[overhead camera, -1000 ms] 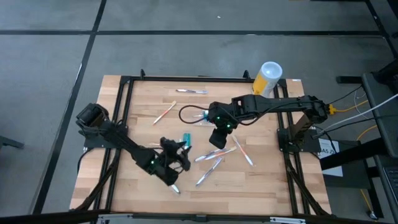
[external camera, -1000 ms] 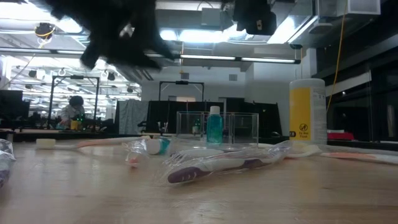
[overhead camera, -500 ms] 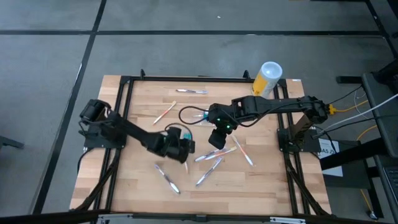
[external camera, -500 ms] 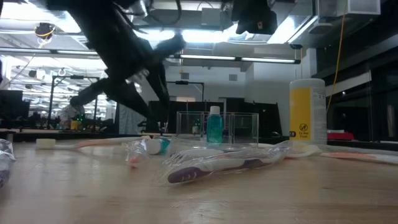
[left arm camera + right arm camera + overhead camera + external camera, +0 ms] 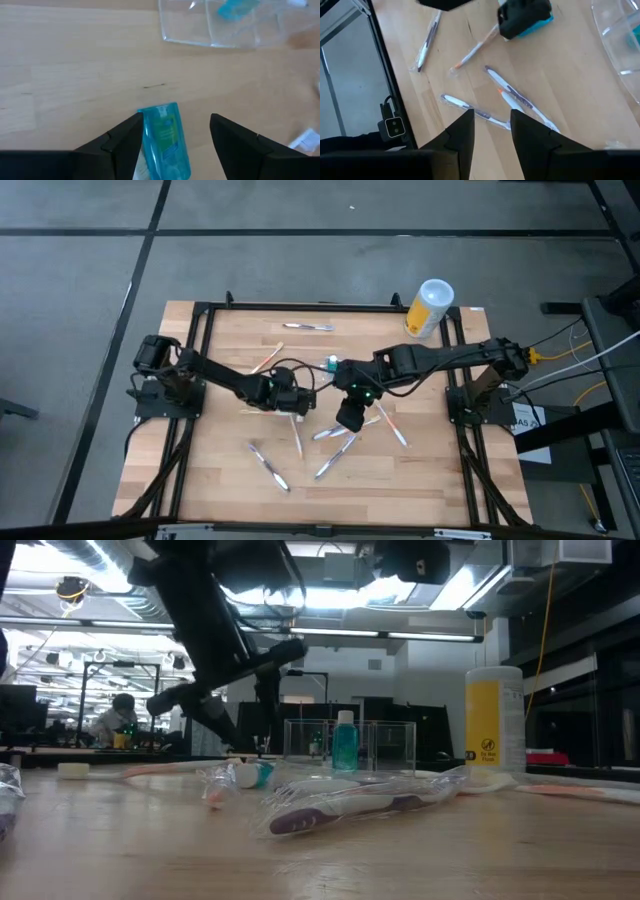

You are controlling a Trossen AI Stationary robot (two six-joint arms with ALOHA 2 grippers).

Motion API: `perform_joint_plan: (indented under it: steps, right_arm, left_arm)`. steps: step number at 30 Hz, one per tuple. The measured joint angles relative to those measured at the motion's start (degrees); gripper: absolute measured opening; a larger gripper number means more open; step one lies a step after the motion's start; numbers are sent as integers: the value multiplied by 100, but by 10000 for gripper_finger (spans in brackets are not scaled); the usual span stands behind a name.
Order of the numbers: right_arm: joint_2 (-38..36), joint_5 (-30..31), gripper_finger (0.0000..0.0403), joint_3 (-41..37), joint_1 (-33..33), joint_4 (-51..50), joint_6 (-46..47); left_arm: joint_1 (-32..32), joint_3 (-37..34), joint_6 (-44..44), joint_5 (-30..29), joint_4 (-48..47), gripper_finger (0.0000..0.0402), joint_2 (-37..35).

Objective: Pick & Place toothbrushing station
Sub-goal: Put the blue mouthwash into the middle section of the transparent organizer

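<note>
Roughly early-stage, I'd judge: nothing is lifted and most of the stuff lies loose on the bench (image 5: 430,475).

- Arms: two. The left gripper (image 5: 175,122) is down near bench centre, jaws apart. A blue tube (image 5: 165,142) lies between them against one finger, with a clear gap to the other. So it's open, not clamped. The right gripper (image 5: 490,117) hangs over the toothbrush pile right of centre, jaws parted a little, nothing between them.
- Yellow canister (image 5: 428,308) with a white lid: one, at the back right edge, well apart from both grippers. It looks untouched.
- Toothbrushing station (image 5: 380,745): one clear holder, upright mid-bench, just beyond the left gripper and between the two arms. Neither gripper touches it.
- Teal bottle (image 5: 345,740): one, standing in the station. That's the only thing I can see in it, so call that the done part.
- Wrapped toothbrushes (image 5: 515,97): at least seven, scattered. One is near the back edge, one left of centre, the rest in front and to the right. Some overlap, so I can't give an exact count.

Left to do, as I read it: the tube and all the toothbrushes.
</note>
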Motion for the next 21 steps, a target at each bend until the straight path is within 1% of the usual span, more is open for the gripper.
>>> perform_joint_plan:
  steps: [5,10,14,21]
  right_arm:
    - [0,3,127,0,104,-2,37]
    - [0,1,127,0,188,1,98]
    - [0,1,127,0,217,-1,98]
    - [0,-27,127,0,215,-1,79]
  left_arm:
    - [44,0,251,288,86,227,234]
    - [44,-2,205,313,150,228,434]
    - [47,7,197,271,395,232,613]
    - [67,26,-299,173,464,231,774]
